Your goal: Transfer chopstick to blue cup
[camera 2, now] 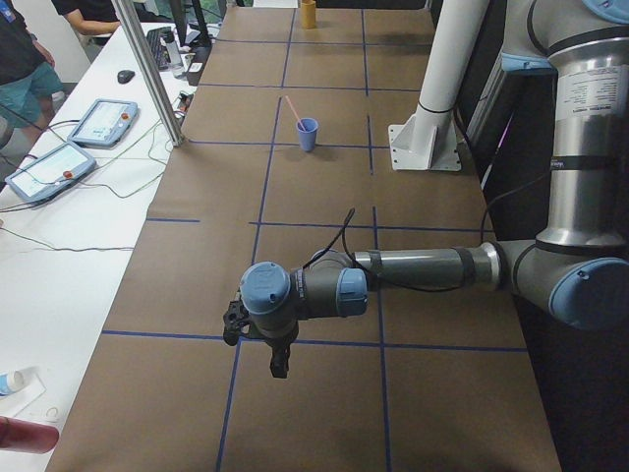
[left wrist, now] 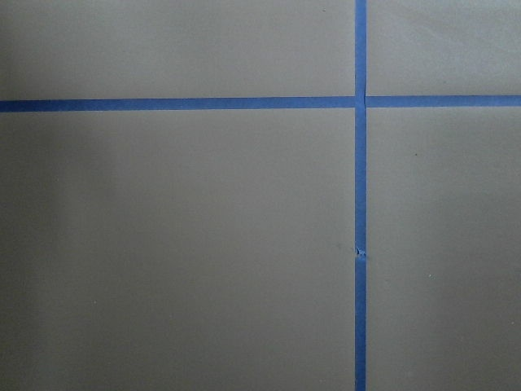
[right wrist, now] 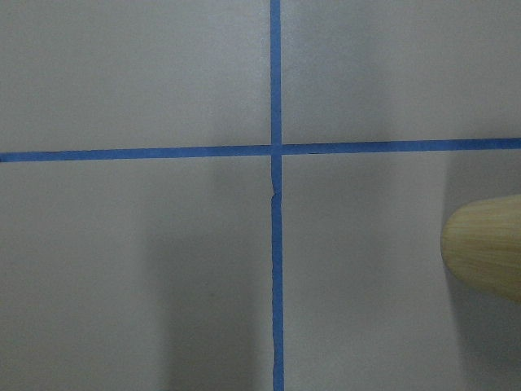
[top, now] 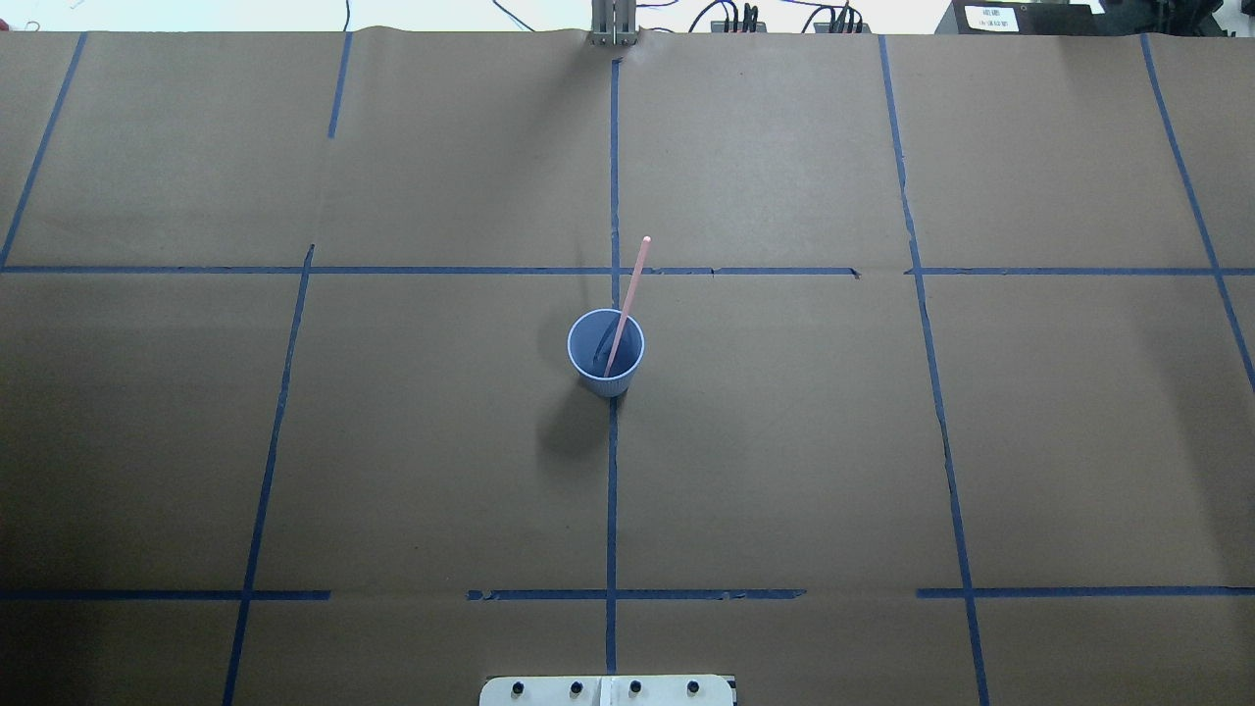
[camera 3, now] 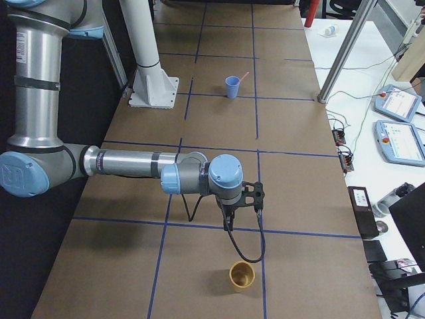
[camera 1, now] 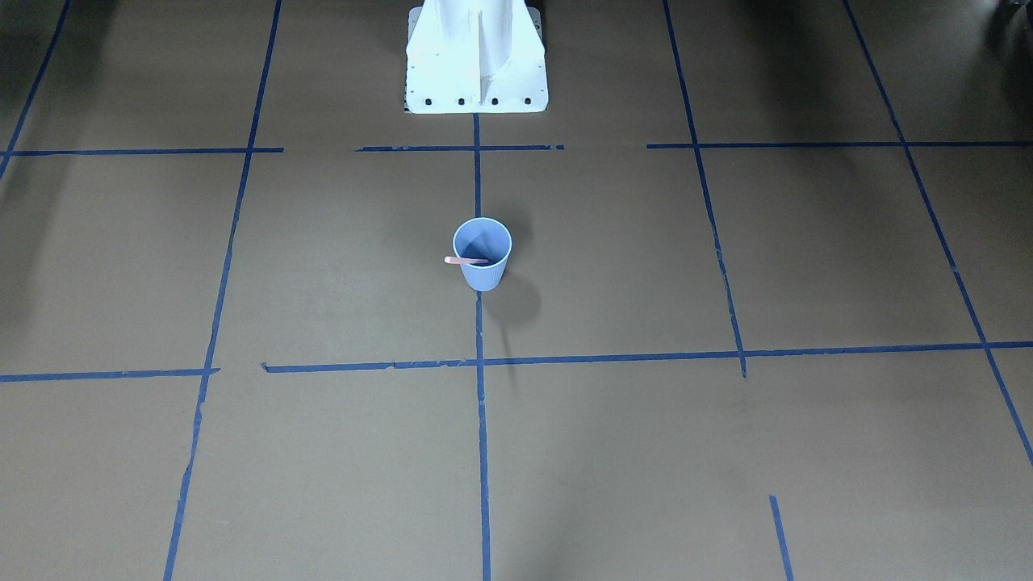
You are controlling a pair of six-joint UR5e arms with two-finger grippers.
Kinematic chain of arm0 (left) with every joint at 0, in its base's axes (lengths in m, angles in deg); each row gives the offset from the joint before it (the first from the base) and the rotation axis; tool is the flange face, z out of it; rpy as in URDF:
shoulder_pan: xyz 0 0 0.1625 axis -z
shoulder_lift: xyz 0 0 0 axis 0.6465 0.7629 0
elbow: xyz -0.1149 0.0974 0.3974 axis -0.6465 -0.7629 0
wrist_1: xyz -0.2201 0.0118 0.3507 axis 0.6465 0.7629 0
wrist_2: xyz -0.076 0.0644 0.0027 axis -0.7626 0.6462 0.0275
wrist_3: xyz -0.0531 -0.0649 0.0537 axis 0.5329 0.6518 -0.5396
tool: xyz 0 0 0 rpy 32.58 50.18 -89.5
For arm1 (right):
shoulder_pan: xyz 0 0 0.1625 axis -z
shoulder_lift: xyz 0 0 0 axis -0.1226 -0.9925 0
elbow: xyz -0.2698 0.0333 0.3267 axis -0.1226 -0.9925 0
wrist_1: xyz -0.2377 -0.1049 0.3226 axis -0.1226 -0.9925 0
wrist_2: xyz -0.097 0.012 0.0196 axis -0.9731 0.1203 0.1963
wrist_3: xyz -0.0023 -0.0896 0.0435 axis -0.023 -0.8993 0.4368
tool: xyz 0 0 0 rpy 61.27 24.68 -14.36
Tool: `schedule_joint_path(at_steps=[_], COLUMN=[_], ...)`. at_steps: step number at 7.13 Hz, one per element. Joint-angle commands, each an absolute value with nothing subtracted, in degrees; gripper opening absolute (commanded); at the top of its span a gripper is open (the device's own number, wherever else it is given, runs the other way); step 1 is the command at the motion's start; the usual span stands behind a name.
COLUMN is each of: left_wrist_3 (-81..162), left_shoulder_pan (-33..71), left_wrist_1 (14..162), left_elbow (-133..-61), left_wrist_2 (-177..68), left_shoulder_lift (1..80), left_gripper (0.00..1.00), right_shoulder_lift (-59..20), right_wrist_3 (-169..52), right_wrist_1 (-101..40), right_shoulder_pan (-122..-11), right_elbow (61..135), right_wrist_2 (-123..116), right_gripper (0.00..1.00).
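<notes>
We see a table [top: 784, 441] covered in brown paper and gridded with blue tape lines [top: 936, 392]. The blue cup [top: 606, 355] stands upright on the centre line. On the robot's side of the blue cup, on that same line, sits the white robot base [camera 1: 476, 81]. Well apart from the blue cup, toward the robot's right-hand end, stands a tan cup [camera 3: 242, 276].

Lab: teach pendants [camera 2: 103, 120], tape-gridded table [top: 784, 441]

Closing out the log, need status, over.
Arms at table ends; left tool, right tool, both open. Task: pink chopstick leaning in blue cup. Only a tan cup beside right tool, far off.
</notes>
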State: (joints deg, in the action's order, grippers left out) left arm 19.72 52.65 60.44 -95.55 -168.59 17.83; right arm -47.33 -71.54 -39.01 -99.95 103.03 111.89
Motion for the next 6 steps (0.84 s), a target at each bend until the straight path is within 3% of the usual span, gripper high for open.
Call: schedule_joint_path(at_steps=[1,6], left_wrist_3=[19.7,19.6], left_shoulder_pan=[52.6,52.6], left_wrist_1=[60.5,60.5], left_elbow=[-95.5,-95.7], left_wrist_2=[-168.5,-168.6], left_shoulder_lift=[18.0,18.1], left_gripper=[1.0,1.0], right_shoulder_lift=[-47.3,-46.8], right_wrist_3=[-71.5,-71.5], right_wrist_1=[-39.0,-39.0], right_shoulder_pan=[-99.9,-99.9], right_elbow=[103.2,103.3], right_wrist_2=[111.9,111.8], right_gripper=[1.0,1.0])
